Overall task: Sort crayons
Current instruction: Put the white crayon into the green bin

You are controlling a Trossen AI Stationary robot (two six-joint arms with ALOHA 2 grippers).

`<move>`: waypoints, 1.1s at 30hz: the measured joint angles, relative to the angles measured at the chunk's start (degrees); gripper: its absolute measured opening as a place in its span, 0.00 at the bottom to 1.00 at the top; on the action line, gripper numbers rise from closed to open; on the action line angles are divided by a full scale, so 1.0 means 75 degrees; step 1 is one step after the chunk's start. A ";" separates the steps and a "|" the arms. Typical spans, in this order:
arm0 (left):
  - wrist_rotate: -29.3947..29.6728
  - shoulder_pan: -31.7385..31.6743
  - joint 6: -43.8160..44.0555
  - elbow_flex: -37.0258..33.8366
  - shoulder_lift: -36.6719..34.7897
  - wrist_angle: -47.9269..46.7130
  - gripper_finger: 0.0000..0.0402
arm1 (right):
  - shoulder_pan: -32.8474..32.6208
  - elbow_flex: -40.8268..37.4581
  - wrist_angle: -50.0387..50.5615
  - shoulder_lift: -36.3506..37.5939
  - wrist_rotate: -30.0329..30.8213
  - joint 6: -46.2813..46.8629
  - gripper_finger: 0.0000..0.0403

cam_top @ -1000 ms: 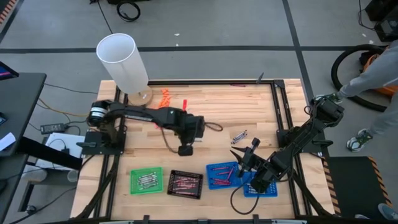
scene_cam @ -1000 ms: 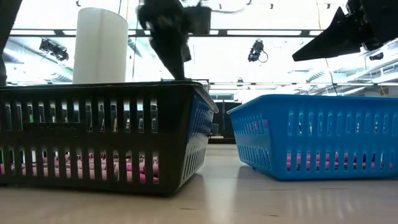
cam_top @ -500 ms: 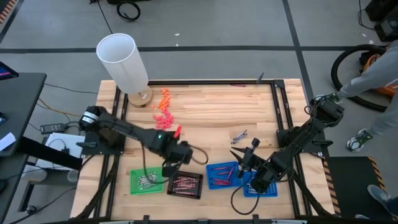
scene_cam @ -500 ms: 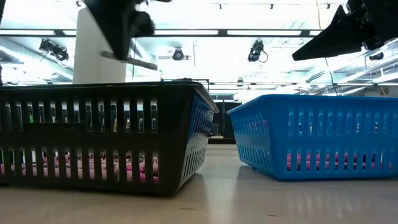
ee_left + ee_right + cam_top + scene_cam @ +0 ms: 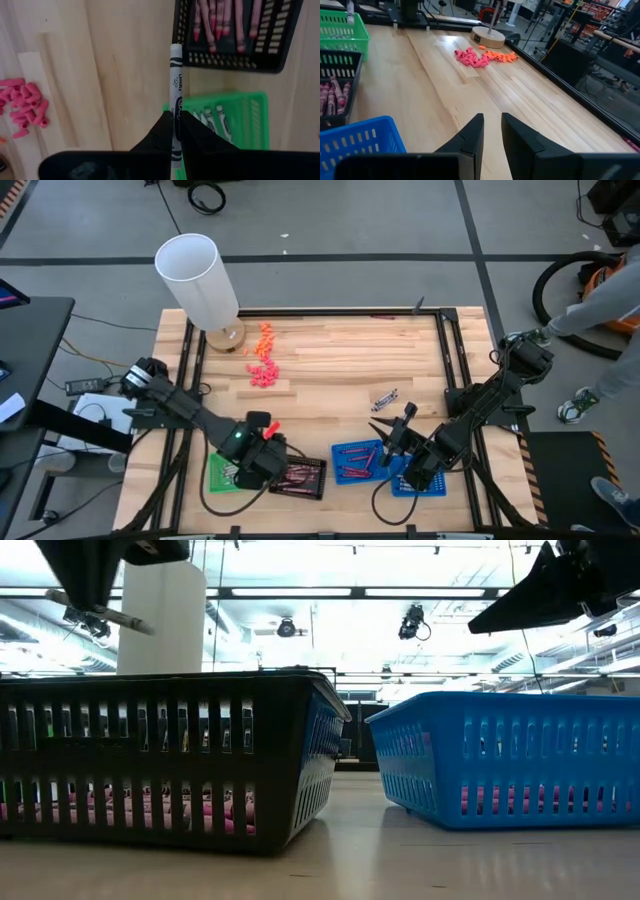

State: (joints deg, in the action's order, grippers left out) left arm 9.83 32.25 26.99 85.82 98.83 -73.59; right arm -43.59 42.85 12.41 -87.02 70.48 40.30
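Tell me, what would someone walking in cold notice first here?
Probably the row of little baskets along the table's near edge: a green basket, a black basket and two blue baskets, each holding crayons. The left gripper hangs over the green one, shut on a silver-grey crayon. At the far left corner stands a tall white tube, with pink and orange pieces scattered beside it.

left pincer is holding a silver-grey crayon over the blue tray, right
Not quite. The left pincer does hold a silver-grey crayon, but near the green tray and black tray, not the blue ones. The left wrist view shows this.
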 joint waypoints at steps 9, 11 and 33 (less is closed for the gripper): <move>0.0002 0.0724 0.0207 0.0000 0.0000 -0.0235 0.05 | -0.0020 0.0000 -0.0118 0.0000 -0.0127 0.0001 0.19; 0.0010 0.0931 0.0358 0.0000 0.0000 -0.0261 0.05 | -0.0020 0.0000 -0.0120 0.0000 -0.0131 0.0001 0.19; 0.0543 0.2276 0.2077 -0.1398 0.0029 0.0760 0.05 | -0.0020 0.0000 -0.0199 0.0000 -0.0152 0.0004 0.19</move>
State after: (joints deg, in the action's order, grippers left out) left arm 13.91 49.32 42.57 75.34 99.04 -67.89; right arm -43.75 42.85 10.92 -87.02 69.34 40.34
